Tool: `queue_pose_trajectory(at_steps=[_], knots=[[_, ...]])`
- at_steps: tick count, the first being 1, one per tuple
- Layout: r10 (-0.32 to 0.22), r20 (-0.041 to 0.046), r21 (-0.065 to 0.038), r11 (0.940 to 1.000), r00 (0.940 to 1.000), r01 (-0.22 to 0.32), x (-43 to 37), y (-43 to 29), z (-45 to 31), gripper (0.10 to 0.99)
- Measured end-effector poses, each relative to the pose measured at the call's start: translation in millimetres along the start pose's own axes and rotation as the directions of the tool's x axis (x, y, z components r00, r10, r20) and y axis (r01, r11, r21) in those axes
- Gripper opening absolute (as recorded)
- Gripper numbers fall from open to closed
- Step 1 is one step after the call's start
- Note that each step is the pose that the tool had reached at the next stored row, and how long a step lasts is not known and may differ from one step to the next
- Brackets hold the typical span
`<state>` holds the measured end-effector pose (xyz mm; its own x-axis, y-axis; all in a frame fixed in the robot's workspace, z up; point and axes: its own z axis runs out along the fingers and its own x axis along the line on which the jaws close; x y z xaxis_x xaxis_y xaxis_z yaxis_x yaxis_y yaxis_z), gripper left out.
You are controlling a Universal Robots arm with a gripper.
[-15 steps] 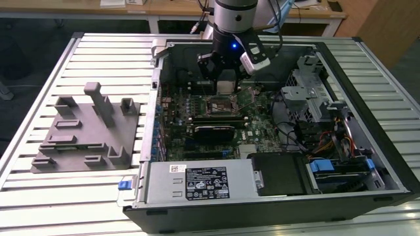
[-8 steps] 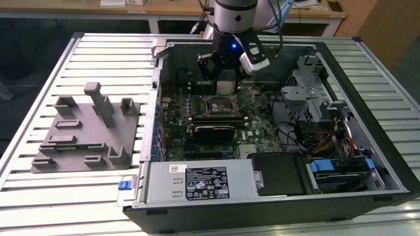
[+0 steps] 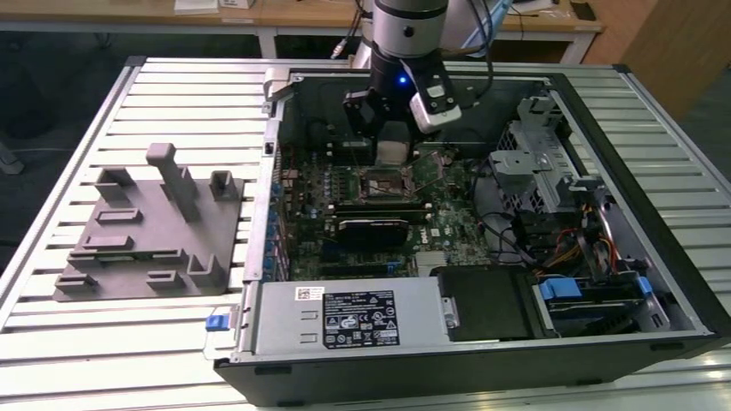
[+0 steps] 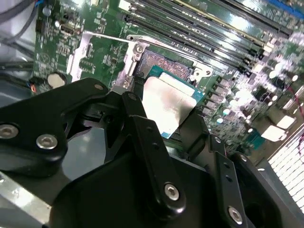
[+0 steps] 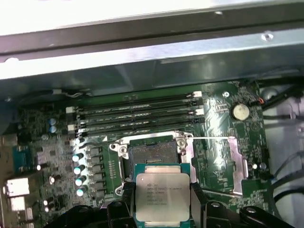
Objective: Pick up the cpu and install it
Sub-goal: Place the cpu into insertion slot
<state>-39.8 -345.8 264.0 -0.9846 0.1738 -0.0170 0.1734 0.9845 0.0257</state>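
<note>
Pinching the cpu (image 5: 161, 190) by two opposite edges in the gripper (image 5: 162, 204), pale lid up, likely to leave the underside free. Hovering just over the open socket (image 5: 151, 152) inside the computer case (image 3: 342, 381), apparently to line up, not seated.

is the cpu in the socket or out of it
Out. The cpu sits clamped between the jaws, apart from the socket, whose dark pin field is bare in the first wrist view.
</note>
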Motion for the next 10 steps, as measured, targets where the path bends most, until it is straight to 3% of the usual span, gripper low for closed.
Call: queue_pose_trajectory(at_steps=[5, 10], knots=[[0.091, 0.0024, 0.001, 0.9958, 0.9958, -0.091, 0.0, 0.0, 0.4, 0.545], [0.177, 0.0049, 0.003, 0.9841, 0.9841, -0.177, 0.0, 0.0, 0.7, 0.545]])
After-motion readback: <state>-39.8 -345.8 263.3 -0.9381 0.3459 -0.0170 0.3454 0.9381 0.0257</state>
